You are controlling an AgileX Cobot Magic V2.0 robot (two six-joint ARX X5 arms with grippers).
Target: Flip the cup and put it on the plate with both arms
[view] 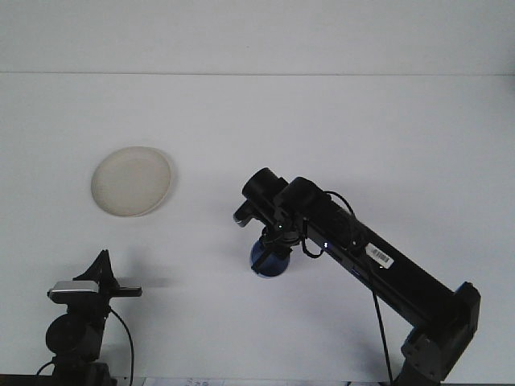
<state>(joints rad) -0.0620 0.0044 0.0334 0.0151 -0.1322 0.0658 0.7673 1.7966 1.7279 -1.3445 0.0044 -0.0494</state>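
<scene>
- Nearest, at the bottom left, the left end effector (103, 265) sits parked low over the worktop (338, 129), carrying nothing; whether its fingers are spread or pressed together cannot be told from this angle.
- Further in, the right arm reaches from the lower right toward the middle of the worktop, and the right end effector (268, 245) is pinching the blue cup (269, 259), which hangs just below it at or just above the surface, mid-worktop.
- The cup's long axis looks close to upright; which end faces up is not clear here.
- Beyond that, up and to the left, the cream plate (131, 181) lies flat and bare, well apart from the cup.
- The relation that matters: the plate lies left of and beyond the held cup, roughly above the left end effector, so the left arm looks the nearer one to finish the placing.
- Count: one cup, one plate, two arms.
</scene>
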